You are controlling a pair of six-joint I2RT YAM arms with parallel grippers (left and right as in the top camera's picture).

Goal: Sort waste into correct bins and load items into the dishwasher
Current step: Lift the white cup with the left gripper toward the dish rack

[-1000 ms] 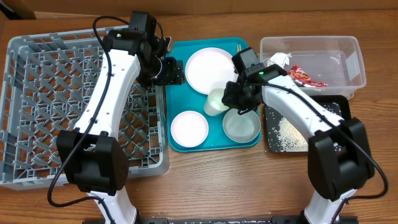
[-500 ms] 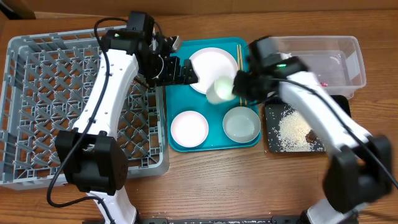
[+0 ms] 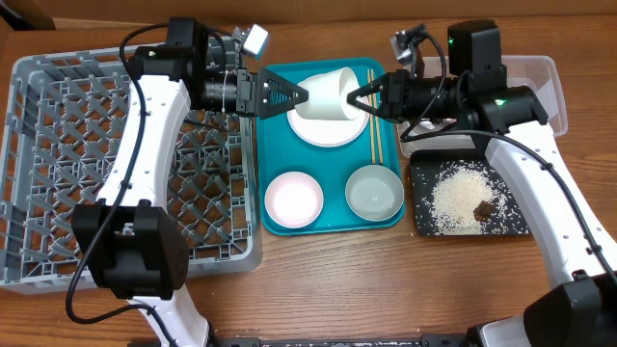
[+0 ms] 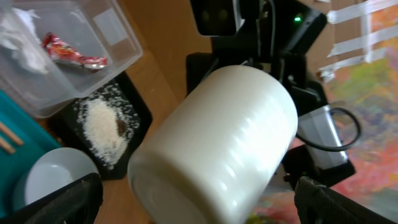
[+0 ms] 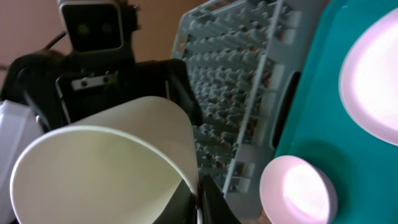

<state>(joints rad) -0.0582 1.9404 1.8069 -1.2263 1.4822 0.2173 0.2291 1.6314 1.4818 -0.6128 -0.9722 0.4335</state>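
Observation:
My right gripper (image 3: 359,95) is shut on the rim of the white cup (image 3: 326,92) and holds it on its side above the round plate (image 3: 333,133) on the teal tray. In the right wrist view its fingers (image 5: 199,199) pinch the cup's wall (image 5: 106,168). My left gripper (image 3: 294,96) is open and faces the cup's base. Its fingers (image 4: 199,205) sit wide on either side of the cup (image 4: 214,137) without touching it. The chopsticks (image 3: 375,135) lie on the tray. The grey dish rack (image 3: 58,154) stands at the left.
The teal tray (image 3: 333,224) also holds a pale pink bowl (image 3: 293,198) and a grey-green bowl (image 3: 375,193). The black tray (image 3: 516,178) holds rice (image 3: 453,198) and a brown lump (image 3: 482,206). The clear tub (image 3: 540,87) holds the red wrapper (image 4: 71,53) and the tissue (image 4: 18,31).
My right gripper lifted the cup off the tray and turned it on its side. My left gripper swung level and now points at the cup's base.

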